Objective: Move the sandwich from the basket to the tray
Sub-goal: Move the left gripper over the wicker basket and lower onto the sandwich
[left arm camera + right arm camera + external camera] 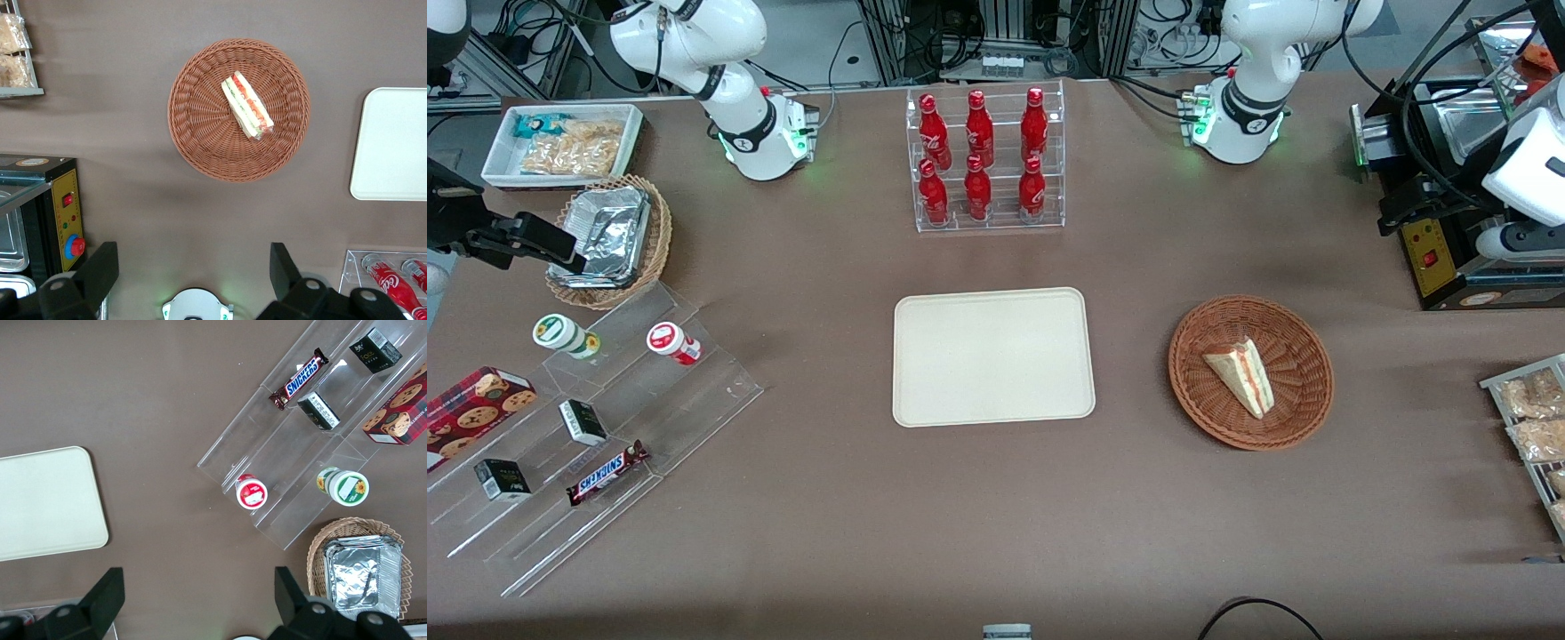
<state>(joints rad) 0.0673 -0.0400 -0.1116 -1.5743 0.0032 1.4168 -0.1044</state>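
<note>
The sandwich (1240, 373), a pale bread wedge with red and green filling, lies in the round reddish-brown basket (1280, 427). The cream tray (993, 356) sits bare at the table's middle, beside the basket toward the parked arm's end. My left gripper (1392, 216) hangs high over the working arm's end of the table, farther from the front camera than the basket. In the left wrist view the gripper (192, 267) is open and empty, its fingers (100, 267) wide apart, with the sandwich (248, 107), basket (200, 127) and tray (393, 143) in sight below.
A black machine with a red button (1440, 258) stands under the gripper. A clear rack of red bottles (985, 160) stands farther back than the tray. A rack of snack packets (1534, 418) lies at the working arm's end. Acrylic steps with snacks (587, 427) and a foil-container basket (609, 240) lie at the parked arm's end.
</note>
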